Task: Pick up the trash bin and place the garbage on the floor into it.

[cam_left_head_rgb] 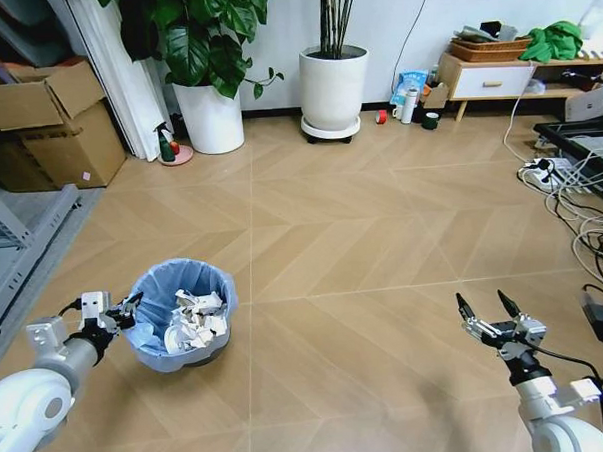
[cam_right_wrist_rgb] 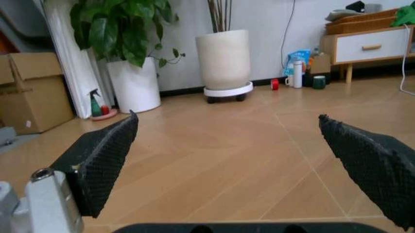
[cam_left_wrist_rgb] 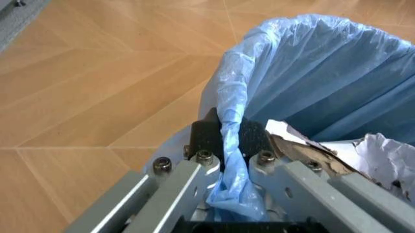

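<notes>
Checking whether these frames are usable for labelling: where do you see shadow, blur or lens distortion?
Head view: even light, a soft shadow under the trash bin, whose liner rim the left gripper pinches. Left wrist view: the gripper's near frame looks soft. Right wrist view: the open right gripper's pads loom large and soft; the room behind looks clear.

Trash bin (cam_left_wrist_rgb: 311,87) far rim cut off (garbage (cam_left_wrist_rgb: 382,160) too).

One trash bin (cam_left_head_rgb: 180,313), blue-lined, holding several crumpled white paper balls (cam_left_head_rgb: 194,321); exact number unclear. Two white plant pots (cam_left_head_rgb: 210,117). Two cardboard boxes (cam_left_head_rgb: 47,132), stacked. One green spray bottle (cam_left_head_rgb: 165,146). One wooden side cabinet (cam_left_head_rgb: 487,78). One wicker basket (cam_left_head_rgb: 490,50). Two tools: left tool (cam_left_head_rgb: 128,310), right tool (cam_left_head_rgb: 488,309).
</notes>
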Robot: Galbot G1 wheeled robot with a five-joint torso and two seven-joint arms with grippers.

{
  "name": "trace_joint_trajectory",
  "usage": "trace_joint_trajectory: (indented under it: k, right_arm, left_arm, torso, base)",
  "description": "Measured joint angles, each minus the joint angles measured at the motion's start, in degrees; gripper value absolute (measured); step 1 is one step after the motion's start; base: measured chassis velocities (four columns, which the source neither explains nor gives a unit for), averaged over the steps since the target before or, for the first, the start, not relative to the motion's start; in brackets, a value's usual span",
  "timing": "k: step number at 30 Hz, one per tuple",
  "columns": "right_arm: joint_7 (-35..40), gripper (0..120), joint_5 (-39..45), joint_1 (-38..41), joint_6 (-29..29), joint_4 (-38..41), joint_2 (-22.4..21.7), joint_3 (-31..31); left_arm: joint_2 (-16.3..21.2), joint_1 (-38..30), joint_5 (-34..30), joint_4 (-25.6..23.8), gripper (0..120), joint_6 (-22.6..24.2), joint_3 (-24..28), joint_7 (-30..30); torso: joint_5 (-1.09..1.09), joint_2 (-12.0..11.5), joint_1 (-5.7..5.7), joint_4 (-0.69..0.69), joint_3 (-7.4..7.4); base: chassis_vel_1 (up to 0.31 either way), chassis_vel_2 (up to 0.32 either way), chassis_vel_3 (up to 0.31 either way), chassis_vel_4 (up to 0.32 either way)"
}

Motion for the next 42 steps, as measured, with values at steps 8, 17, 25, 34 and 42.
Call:
trace_joint_trajectory:
  k: [8,17,25,34,42]
  right_arm:
    - [-1.5,100,0.6,-0.5,0.6,0.1,0.0,0.5]
    - [-2.6,100,0.7,-1.6,1.4,0.3,-0.5,1.6]
    - [-2.5,100,0.8,-1.9,1.3,0.8,-1.6,1.0]
    - [-2.3,100,0.9,-2.0,0.9,0.9,-2.2,0.7]
    - [-2.1,100,0.6,-2.0,0.7,0.9,-1.8,0.4]
  left_arm:
    - [-0.7,0.3,0.2,0.2,0,-0.1,-0.1,-0.1]
    - [-2.1,-3.8,0.0,7.7,0,-0.2,2.0,-0.2]
    - [-3.4,-8.0,-0.9,17.1,0,-0.3,2.5,1.3]
    - [-3.7,-9.4,-7.9,19.7,0,1.5,2.5,1.1]
    - [-3.7,-9.4,-9.3,20.3,0,2.6,2.7,0.9]
  torso:
    - [0.0,0.0,-0.01,-0.01,-0.01]
    - [-0.02,0.0,0.0,-0.01,0.0]
    - [-0.01,0.0,0.0,0.0,0.01]
    - [0.0,0.0,0.0,-0.02,0.0]
    - [-0.01,0.0,0.0,-0.01,0.0]
  base:
    - [0.072,-0.078,-0.075,0.073]
    - [0.0,0.0,0.0,0.0]
    - [0.0,0.0,0.0,0.0]
    - [0.0,0.0,0.0,0.0]
    - [0.0,0.0,0.0,0.0]
